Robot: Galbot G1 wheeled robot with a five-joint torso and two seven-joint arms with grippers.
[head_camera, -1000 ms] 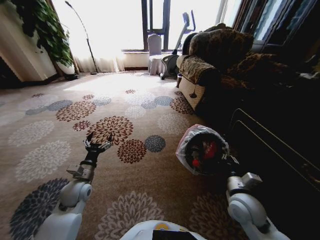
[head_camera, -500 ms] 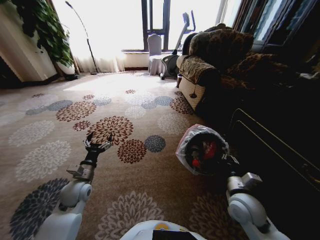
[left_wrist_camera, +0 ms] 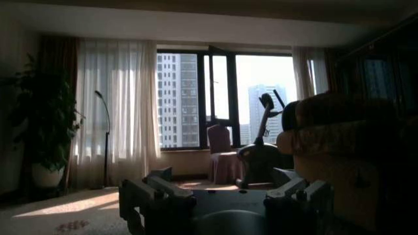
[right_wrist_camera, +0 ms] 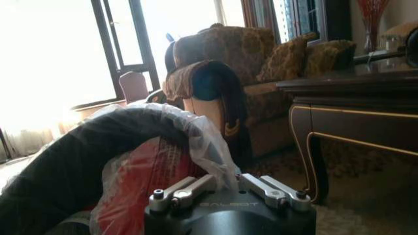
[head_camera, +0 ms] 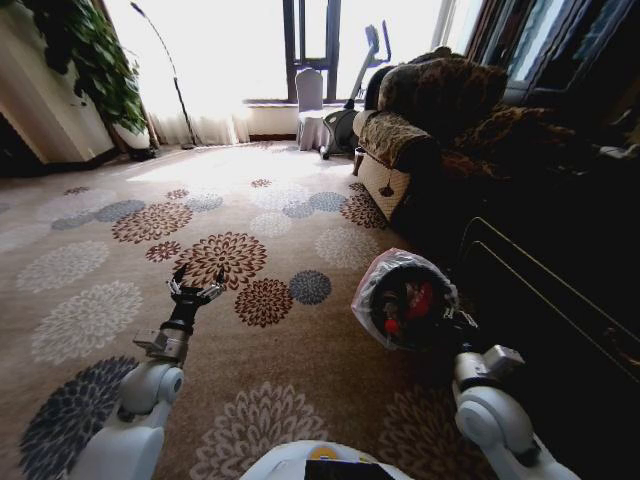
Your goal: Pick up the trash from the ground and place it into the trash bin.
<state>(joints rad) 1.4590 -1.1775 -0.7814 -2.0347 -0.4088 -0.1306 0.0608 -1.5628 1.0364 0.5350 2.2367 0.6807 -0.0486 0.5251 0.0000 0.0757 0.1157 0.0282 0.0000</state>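
The trash bin point(head_camera: 405, 300) sits on the patterned carpet point(head_camera: 90, 270) just ahead of the right gripper point(head_camera: 455, 322), tilted so its mouth faces the robot, with red litter point(head_camera: 420, 298) inside its translucent liner. From the right wrist, the black rim point(right_wrist_camera: 85, 147) and crumpled liner film point(right_wrist_camera: 202, 142) lie right against the right gripper's fingers point(right_wrist_camera: 271, 188), which are shut; whether they pinch the film I cannot tell. The word GALBOT point(right_wrist_camera: 224, 204) is stamped on that gripper's body. Beyond the bin that view picks out a dark wooden table point(right_wrist_camera: 353, 103) and a patterned armchair point(right_wrist_camera: 248, 73).

The left gripper point(head_camera: 195, 290) hangs over bare carpet, well apart from the bin, fingers spread and empty. Its wrist view looks past the fingertips point(left_wrist_camera: 156, 188) to a sheer curtain point(left_wrist_camera: 117, 112), an exercise machine point(left_wrist_camera: 261, 147) and a potted plant point(left_wrist_camera: 42, 127).
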